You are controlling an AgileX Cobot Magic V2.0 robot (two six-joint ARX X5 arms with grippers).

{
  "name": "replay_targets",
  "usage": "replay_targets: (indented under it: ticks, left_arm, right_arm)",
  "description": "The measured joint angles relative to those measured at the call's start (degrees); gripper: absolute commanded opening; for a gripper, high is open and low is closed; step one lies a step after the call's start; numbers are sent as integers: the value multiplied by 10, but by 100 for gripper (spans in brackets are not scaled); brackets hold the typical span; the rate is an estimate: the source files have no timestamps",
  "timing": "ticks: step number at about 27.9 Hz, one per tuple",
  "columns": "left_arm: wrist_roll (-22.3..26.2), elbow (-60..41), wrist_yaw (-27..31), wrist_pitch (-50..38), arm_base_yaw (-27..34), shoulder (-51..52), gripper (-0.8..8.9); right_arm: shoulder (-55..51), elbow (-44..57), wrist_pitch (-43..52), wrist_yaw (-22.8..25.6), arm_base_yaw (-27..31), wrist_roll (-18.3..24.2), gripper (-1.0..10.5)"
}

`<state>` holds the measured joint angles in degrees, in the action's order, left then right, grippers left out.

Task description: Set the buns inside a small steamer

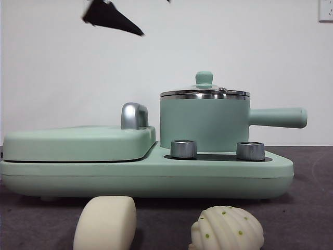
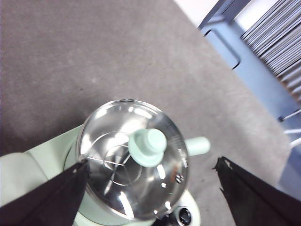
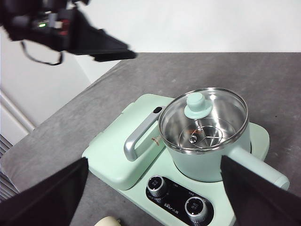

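The small steamer [image 1: 204, 124] stands on the right half of the mint-green cooker, its lid with the green knob [image 1: 204, 79] on and its handle pointing right. It also shows in the left wrist view [image 2: 134, 160] and the right wrist view [image 3: 204, 129]. The smooth oblong bun [image 1: 105, 223] and the ribbed dotted bun [image 1: 227, 230] lie on the table in front of the cooker. My left gripper [image 2: 153, 165] is open and empty, high above the lid; it shows as a black tip [image 1: 112, 15] in the front view. My right gripper [image 3: 155, 162] is open and empty, high and in front of the cooker.
The flat lidded grill plate [image 1: 78, 141] with a steel handle [image 1: 134, 115] fills the cooker's left half. Two steel knobs [image 1: 183, 149] [image 1: 250, 151] stand on the cooker's front. The table is a grey cloth [image 1: 312, 198]; blue frames [image 2: 244, 52] stand beyond it.
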<state>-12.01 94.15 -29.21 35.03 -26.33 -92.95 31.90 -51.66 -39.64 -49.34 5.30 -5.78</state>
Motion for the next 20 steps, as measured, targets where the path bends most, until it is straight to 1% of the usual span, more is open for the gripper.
replay_targets:
  ticks: [5, 10, 14, 16, 20]
  left_arm:
    - [35, 100, 67, 54, -42, -90, 442]
    - [83, 179, 133, 89, -88, -154, 437]
    - [125, 195, 198, 90, -135, -172, 436]
    - [134, 196, 234, 90, -152, -183, 436]
    - [135, 196, 240, 95, -154, -207, 434]
  right_arm:
    - [0, 0, 0, 0, 0, 0, 448]
    - [0, 0, 0, 0, 0, 0, 448]
    - [0, 0, 0, 0, 0, 0, 448]
    - [0, 0, 0, 0, 0, 0, 448]
    - [0, 0, 0, 0, 0, 0, 447]
